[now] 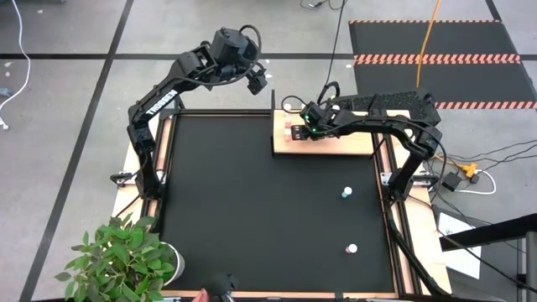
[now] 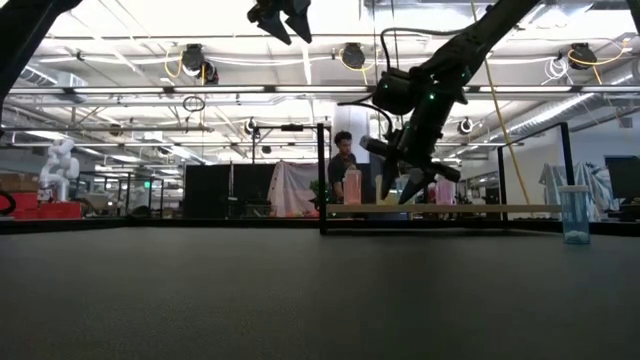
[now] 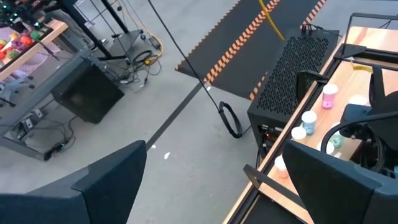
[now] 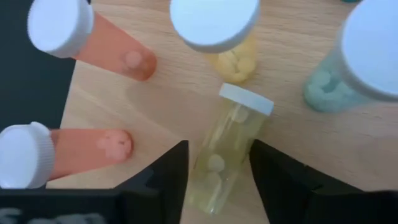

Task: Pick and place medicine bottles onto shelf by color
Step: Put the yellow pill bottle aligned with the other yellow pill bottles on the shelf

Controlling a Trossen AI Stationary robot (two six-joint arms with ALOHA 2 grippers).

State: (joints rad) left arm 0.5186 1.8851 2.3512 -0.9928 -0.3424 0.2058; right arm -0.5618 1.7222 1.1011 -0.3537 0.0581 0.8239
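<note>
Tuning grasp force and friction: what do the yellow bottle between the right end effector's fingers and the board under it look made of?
Translucent yellow cylindrical bottle: likely clear tinted plastic, glossy; the pills show through. Its white cap: opaque plastic, ribbed edge. Light wooden shelf board: pale wood, visible grain, matte.

Shelf (image 1: 352, 144) lies at the mat's (image 1: 252, 210) far right corner, under the right gripper (image 1: 307, 130). Several bottles (image 4: 112, 146) stand on it, one (image 4: 227, 146) lying between that gripper's fingers. Two more bottles (image 1: 346, 193) (image 1: 351, 248) stand apart on the mat, nearer its front right; left gripper (image 1: 260, 81) hangs beyond the far edge.
</note>
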